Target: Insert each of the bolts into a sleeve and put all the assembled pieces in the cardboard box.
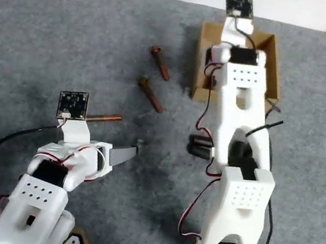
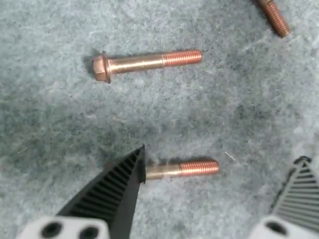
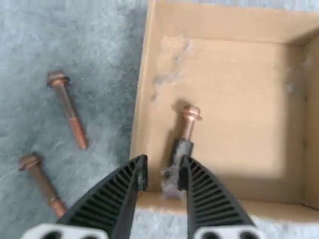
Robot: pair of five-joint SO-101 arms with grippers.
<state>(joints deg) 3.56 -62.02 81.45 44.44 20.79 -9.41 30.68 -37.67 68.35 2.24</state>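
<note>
While straddling bolt (image 2: 182,168) with left gripper (image 2: 223,153) spread, centre on shank. Lift right gripper (image 3: 164,162), barely parted, off cardboard box (image 3: 239,89).

The grey cloth (image 2: 239,99) on the table is looking fuzzy and matt. The bolts (image 2: 149,62) are gleaming as coppery metal, smooth on the shank and ridged along the thread. The cardboard box (image 3: 239,89) is showing matt brown paperboard flecked with lint. The left gripper (image 2: 223,153) and right gripper (image 3: 163,164) are showing fingers (image 2: 112,191) of black, ribbed, matt plastic, and the arm shells (image 1: 244,104) are showing smooth white plastic.
</note>
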